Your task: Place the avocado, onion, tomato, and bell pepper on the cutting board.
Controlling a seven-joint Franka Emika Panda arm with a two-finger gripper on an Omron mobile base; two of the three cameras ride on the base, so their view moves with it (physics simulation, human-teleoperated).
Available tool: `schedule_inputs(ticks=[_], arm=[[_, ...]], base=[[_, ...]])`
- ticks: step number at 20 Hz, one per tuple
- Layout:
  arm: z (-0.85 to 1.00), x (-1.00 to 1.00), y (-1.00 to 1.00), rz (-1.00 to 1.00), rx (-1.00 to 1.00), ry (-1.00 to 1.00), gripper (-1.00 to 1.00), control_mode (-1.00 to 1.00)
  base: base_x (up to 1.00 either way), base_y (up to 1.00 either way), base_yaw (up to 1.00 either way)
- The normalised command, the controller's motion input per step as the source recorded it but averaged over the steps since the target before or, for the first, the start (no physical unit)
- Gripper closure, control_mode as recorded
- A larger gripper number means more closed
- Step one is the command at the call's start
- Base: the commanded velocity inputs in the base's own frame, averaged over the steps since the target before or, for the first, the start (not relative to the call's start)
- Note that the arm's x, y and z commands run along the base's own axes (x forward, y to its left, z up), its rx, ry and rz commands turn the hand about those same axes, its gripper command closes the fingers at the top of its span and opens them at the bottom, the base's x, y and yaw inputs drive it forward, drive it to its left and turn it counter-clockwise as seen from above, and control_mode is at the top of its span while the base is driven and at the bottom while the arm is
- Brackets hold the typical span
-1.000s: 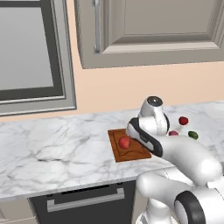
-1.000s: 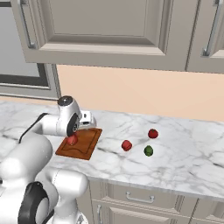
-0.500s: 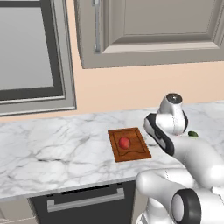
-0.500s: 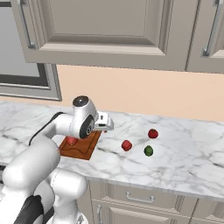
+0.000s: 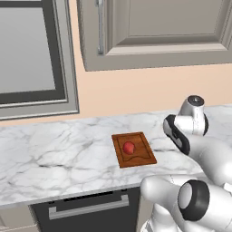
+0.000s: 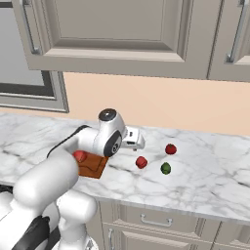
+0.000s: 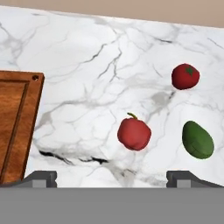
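Note:
The reddish-brown cutting board (image 5: 136,152) lies on the marble counter, and a red round onion (image 5: 128,147) rests on it. To its right on the counter lie the red bell pepper (image 7: 134,133) with a short stem, the tomato (image 7: 185,76) farther back, and the green avocado (image 7: 197,140). My gripper (image 7: 112,179) hovers above the counter just short of the bell pepper, open, its fingertips (image 7: 41,178) spread wide with nothing between them. In the right base view my gripper (image 6: 136,142) hangs between the board (image 6: 93,168) and the bell pepper (image 6: 141,162), left of the tomato (image 6: 170,149) and avocado (image 6: 166,168).
The marble counter (image 5: 54,154) runs along a peach wall, with grey wall cabinets (image 6: 122,34) overhead and a window (image 5: 27,50) at the left. My own arm (image 5: 199,145) blocks the right part of the counter in the left base view.
My arm has swung right, from over the cutting board to beside the bell pepper. The onion stays on the board. The three items on the counter have not moved.

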Motion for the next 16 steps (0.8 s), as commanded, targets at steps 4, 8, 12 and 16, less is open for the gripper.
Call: schedule_inputs(ticks=[4, 8, 12, 16], arm=[[-0.02, -0.01, -0.36, -0.08, 0.00, 0.00, -1.00, -1.00], [-0.25, -0.02, -0.18, -0.03, 0.00, 0.00, -1.00, -1.00], [-0.25, 0.00, -0.03, 0.00, 0.00, 0.00, -1.00, -1.00], [-0.20, 0.01, -0.13, 0.00, 0.00, 0.00, -1.00, -1.00]], base=[[0.00, 0.00, 0.00], [0.00, 0.00, 0.00], [0.00, 0.00, 0.00], [0.00, 0.00, 0.00]])
